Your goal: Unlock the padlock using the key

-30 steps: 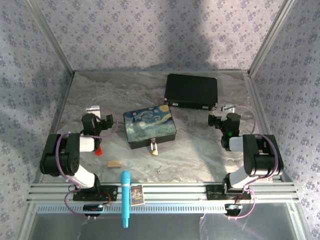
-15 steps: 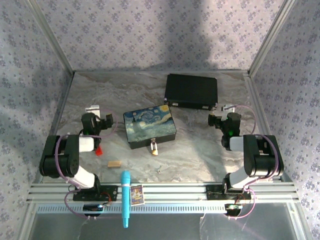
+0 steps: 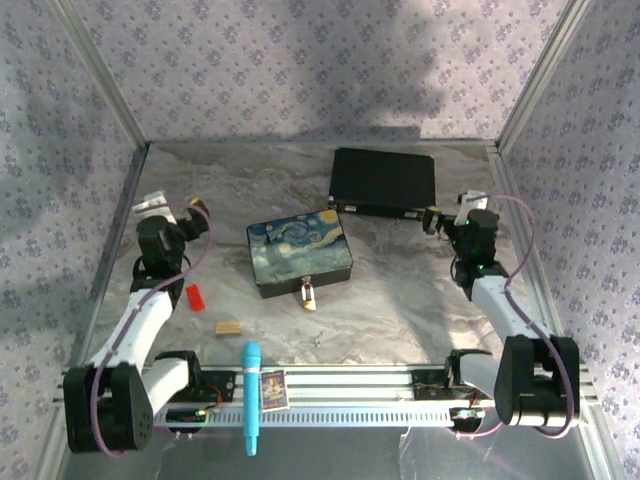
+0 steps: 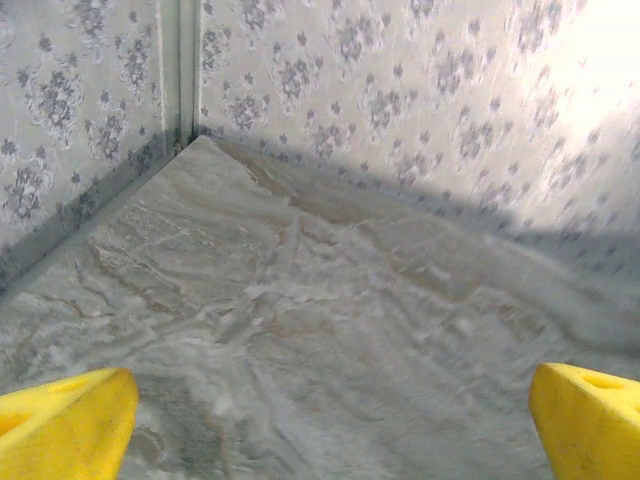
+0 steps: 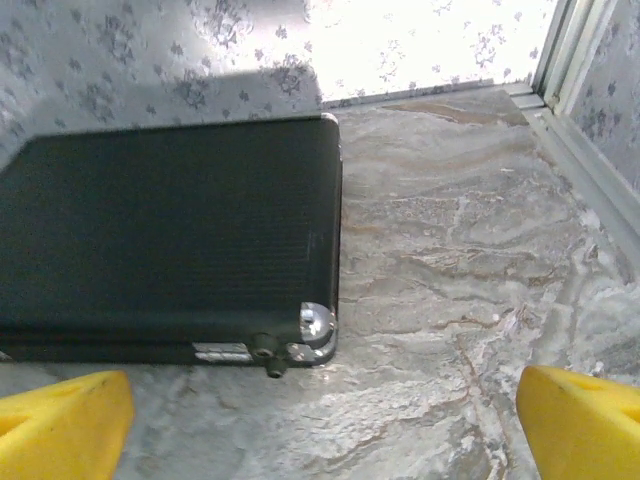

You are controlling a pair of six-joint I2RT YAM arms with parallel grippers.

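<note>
The padlock lies near the middle of the worktop, against the painted box's near side. The left pincer and right pincer are held apart, empty. No step is judged begun: the key, possibly the red item, must first be grasped.

black case, painted box, wooden block

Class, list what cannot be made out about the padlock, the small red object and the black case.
Padlock, top view: too small to tell whether the shackle is shut.
Small red object, top view: too small to tell whether it is the key.
Black case, right wrist view: its left side is cut off by the picture's edge.
</note>
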